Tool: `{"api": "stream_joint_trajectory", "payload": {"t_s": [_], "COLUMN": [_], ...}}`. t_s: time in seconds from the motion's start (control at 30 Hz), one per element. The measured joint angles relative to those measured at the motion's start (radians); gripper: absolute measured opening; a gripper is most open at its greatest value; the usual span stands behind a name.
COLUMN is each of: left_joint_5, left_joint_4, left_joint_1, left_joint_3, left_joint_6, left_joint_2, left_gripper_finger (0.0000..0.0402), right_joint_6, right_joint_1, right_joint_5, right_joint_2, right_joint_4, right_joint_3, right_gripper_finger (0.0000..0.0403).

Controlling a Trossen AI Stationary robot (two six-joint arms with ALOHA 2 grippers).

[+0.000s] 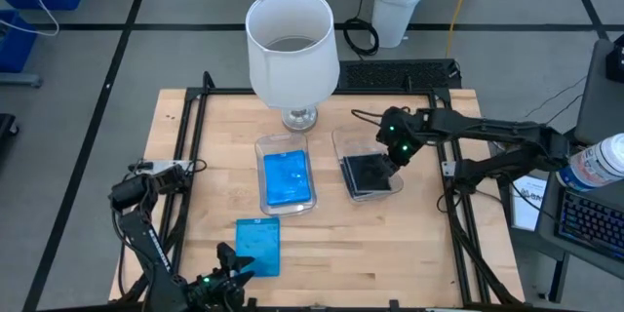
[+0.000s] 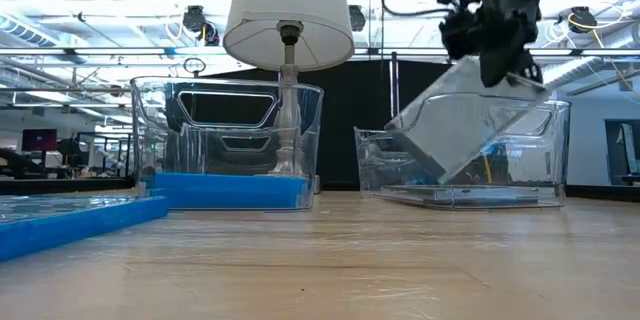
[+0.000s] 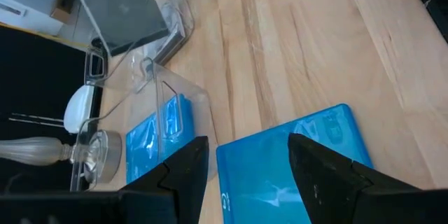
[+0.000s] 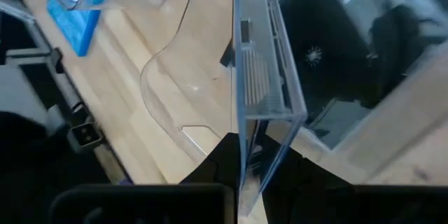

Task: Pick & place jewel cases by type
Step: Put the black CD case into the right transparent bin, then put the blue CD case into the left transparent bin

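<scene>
Blue jewel case [image 1: 258, 246] lies before the lamp [image 1: 292, 47], left gripper [image 1: 232, 271] spread over it; right gripper [image 1: 394, 161] pinches a grey jewel case [image 1: 369, 173] over the right tray [image 1: 343, 144].

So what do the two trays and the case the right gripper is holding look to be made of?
Both trays, left tray and right tray, look like clear glossy hard plastic: the room shows through their walls, which catch reflections. The grey case in the right gripper looks like smoky translucent plastic, smooth; what is inside, I cannot tell.
</scene>
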Motion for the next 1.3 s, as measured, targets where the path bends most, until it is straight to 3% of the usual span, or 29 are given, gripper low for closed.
{"api": "stream_joint_trajectory", "payload": {"t_s": [0.3,0.77,1.0,1.3], "left_joint_5": [-0.001,0.000,-0.003,-0.002], "left_joint_4": [0.000,0.002,0.002,0.005], "left_joint_1": [0.000,0.000,0.001,0.001], "left_joint_3": [0.000,0.000,0.000,0.000], "left_joint_6": [0.000,-0.019,-0.010,-0.010], "left_joint_2": [0.000,0.000,0.000,0.000], "left_gripper_finger": [0.0202,0.0202,0.0202,0.0202], "right_joint_6": [-0.075,-0.134,-0.124,-0.060], "right_joint_1": [-0.066,-0.090,-0.090,-0.090], "right_joint_5": [-0.070,0.060,0.053,0.062], "right_joint_2": [0.089,0.083,0.083,0.083], "right_joint_4": [0.006,-0.001,-0.018,-0.116], "right_joint_3": [-0.026,-0.027,-0.027,0.018], "right_gripper_finger": [0.0030,0.0104,0.0151,0.0163]}}
